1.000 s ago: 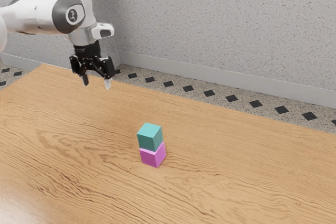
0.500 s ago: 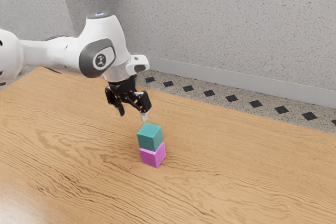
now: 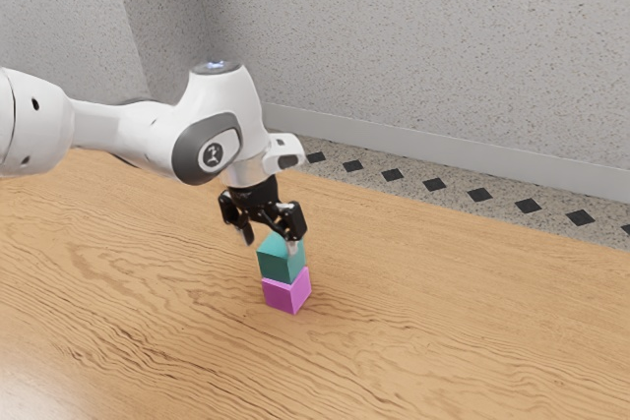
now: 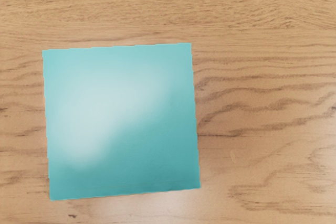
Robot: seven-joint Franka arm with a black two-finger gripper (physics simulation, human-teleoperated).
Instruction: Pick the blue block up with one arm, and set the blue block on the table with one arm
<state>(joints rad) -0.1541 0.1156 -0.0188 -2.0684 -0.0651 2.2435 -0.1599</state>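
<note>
Step in hand, as I judged it: approach for the pick. My black two-finger gripper (image 3: 270, 240) stood open just above the teal-blue cube (image 3: 281, 263), which sat on a magenta cube (image 3: 285, 293) on the brown wood-grained bench (image 3: 443, 331). Next move called for centring, then lowering astride the teal-blue cube only. Room: speckled grey wall (image 3: 413, 46); floor (image 3: 458, 190) with black diamond insets.

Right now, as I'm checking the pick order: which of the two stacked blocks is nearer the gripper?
The teal block, the upper one: it sits on the pink block, closer beneath the gripper.
</note>
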